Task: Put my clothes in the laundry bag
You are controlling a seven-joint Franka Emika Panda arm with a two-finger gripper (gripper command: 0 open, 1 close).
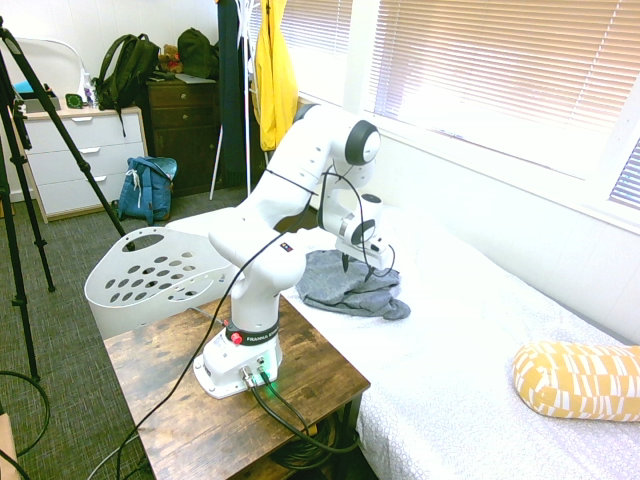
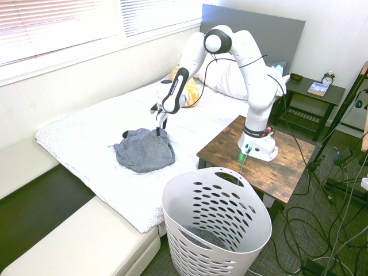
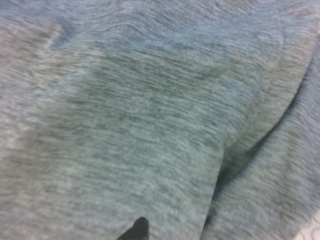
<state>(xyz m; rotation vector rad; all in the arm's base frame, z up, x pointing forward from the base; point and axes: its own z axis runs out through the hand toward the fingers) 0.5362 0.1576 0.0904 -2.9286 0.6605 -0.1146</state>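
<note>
The clothes (image 1: pixel 350 288) (image 2: pixel 144 152), a crumpled heathered dark-grey garment, lie on the white bed near its side edge. My gripper (image 1: pixel 346 267) (image 2: pixel 158 131) points straight down with its fingertips above the garment, and its jaws stand open. Grey fabric (image 3: pixel 150 125) fills the whole wrist view. The laundry bag (image 1: pixel 150 270) (image 2: pixel 215 230) is a white plastic basket with oval holes. It stands on the floor beside the bed and the wooden table, apart from the garment.
The arm stands on a wooden side table (image 1: pixel 320 390) (image 2: pixel 290 167) against the bed (image 1: pixel 480 330). A yellow patterned pillow (image 1: pixel 580 380) lies further up the bed. Yellow jacket (image 1: pixel 272 75), blue backpack (image 1: pixel 148 187) and dark green backpack (image 1: pixel 125 70) are across the room.
</note>
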